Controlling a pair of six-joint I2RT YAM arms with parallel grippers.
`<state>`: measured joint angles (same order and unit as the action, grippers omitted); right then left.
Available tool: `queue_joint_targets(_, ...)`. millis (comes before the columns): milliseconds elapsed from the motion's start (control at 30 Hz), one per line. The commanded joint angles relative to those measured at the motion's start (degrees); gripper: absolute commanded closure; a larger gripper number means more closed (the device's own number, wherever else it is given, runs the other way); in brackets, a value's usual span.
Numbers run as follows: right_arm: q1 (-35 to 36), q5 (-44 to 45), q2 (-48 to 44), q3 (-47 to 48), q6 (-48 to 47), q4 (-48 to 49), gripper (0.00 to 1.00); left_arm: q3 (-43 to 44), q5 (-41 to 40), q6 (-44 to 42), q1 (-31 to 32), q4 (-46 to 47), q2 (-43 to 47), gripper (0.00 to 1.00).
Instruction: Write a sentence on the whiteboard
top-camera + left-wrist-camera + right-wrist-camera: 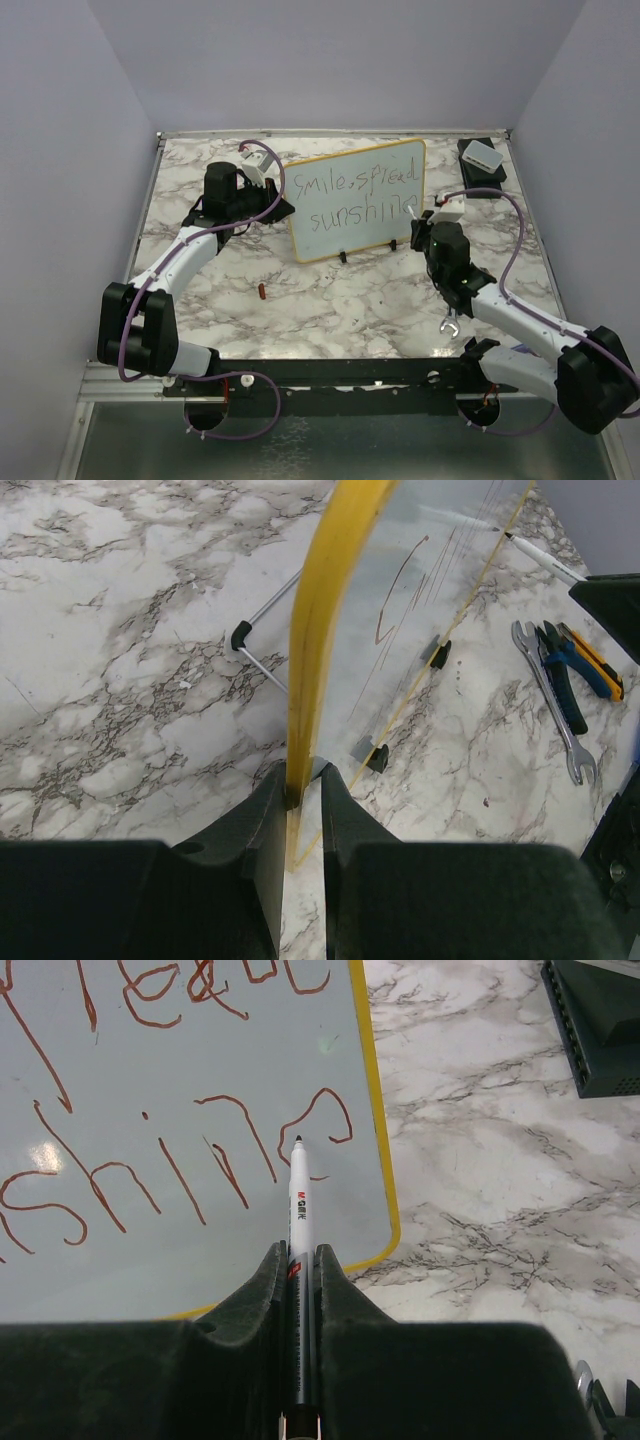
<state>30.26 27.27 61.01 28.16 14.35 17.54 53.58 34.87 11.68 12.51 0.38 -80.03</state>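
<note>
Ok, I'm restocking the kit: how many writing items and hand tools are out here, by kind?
Whiteboard: 1
Marker: 1
Small red cap-like piece: 1
Wrench: 1
Pliers: 1
Yellow-edged tool, kind unclear: 1
Total: 6

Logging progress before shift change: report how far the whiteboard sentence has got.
Done: "smile, spread" and most of "sunshine" stand on the whiteboard. In hand: the left gripper clamps its yellow rim, and the right gripper holds the marker, tip at the final e. Left: perhaps that letter's tail, then lifting off.
</note>
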Motion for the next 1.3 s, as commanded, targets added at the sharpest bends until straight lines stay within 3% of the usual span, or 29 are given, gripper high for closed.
queue_joint_targets(0, -0.52, -1.12, 1.22, 1.18, -1.46, 2.90, 0.99, -0.23, -1.82, -0.21, 0.06, -0.29, 1.02, 0.92)
queue_joint_targets(1033, -2.04, 1.72, 2.14, 0.75, -0.94, 1.07, 0.99, -0.23, -1.83, -0.33, 0.07, -0.29, 1.36, 0.91)
queue_joint_targets(1267, -2.05, 0.14, -2.72, -0.36, 0.08, -2.10, 0.99, -0.23, -1.99, -0.27, 0.14, -0.29, 1.19, 0.92)
